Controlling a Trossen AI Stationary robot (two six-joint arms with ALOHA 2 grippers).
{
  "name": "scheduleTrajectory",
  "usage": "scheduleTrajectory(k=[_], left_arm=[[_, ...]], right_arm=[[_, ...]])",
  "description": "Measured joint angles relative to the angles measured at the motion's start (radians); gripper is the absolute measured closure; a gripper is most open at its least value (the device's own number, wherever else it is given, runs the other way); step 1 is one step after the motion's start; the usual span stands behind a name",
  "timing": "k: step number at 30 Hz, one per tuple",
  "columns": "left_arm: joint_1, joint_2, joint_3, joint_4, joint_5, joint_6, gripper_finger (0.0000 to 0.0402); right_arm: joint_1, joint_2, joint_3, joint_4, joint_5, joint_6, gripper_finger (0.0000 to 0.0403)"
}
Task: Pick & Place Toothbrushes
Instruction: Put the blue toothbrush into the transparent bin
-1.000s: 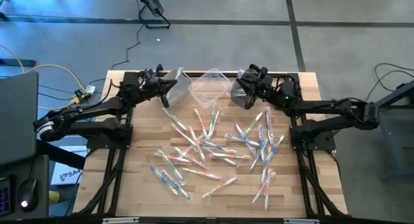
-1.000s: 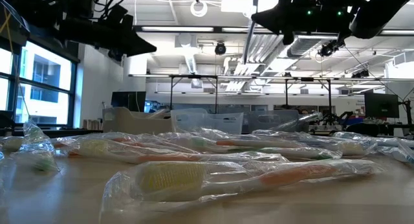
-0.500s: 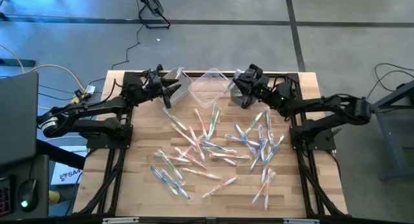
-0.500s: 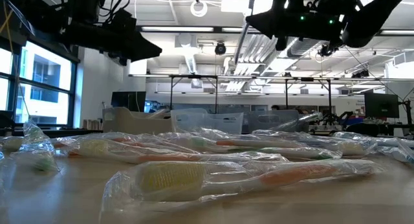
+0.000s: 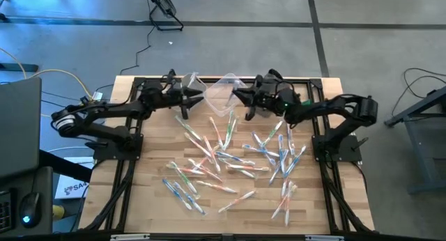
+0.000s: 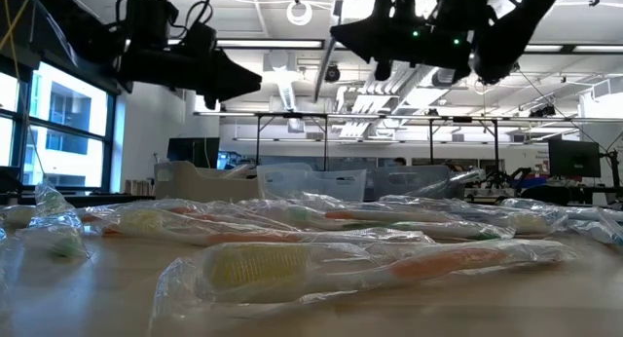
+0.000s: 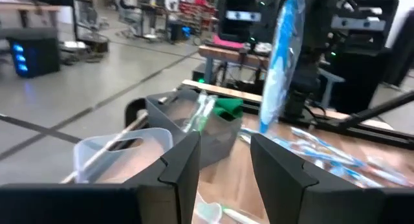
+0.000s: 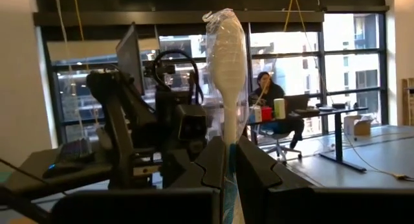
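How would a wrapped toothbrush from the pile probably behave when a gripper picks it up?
The toothbrush in the shut right gripper stands straight above the fingers, so the handle is probably stiff and light. The clear wrappers on the toothbrushes on the table look loose and crinkled, so the film may slip or shift. Those lie overlapped, so neighbours might drag along.

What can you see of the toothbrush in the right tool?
The wrapped toothbrush is pinched at its blue handle between the right tool fingers, shut on it. Its white head end, in crinkled clear plastic wrapper, sticks out past the fingertips. It is lifted clear of the table, over the far edge near the clear bins. Only the tool touches it. In the left wrist view it hangs blue.
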Motion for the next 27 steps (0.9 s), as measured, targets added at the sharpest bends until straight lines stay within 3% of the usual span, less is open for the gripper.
scheduleTrajectory(k=[9,20,27], left_arm=[[-0.060,0.123,0.092,0.002,0.043,0.052,0.0266],[-0.144,0.270,0.242,-0.003,-0.028,0.080,0.0266],[-0.145,0.315,0.283,-0.029,0.036,0.080,0.0266]], right_arm=[[0.000,0.050,0.060,-0.062,0.001,-0.001,0.0392],[0.000,0.049,0.060,-0.097,0.003,-0.005,0.0392],[0.000,0.049,0.060,-0.110,0.007,-0.022,0.0392]])
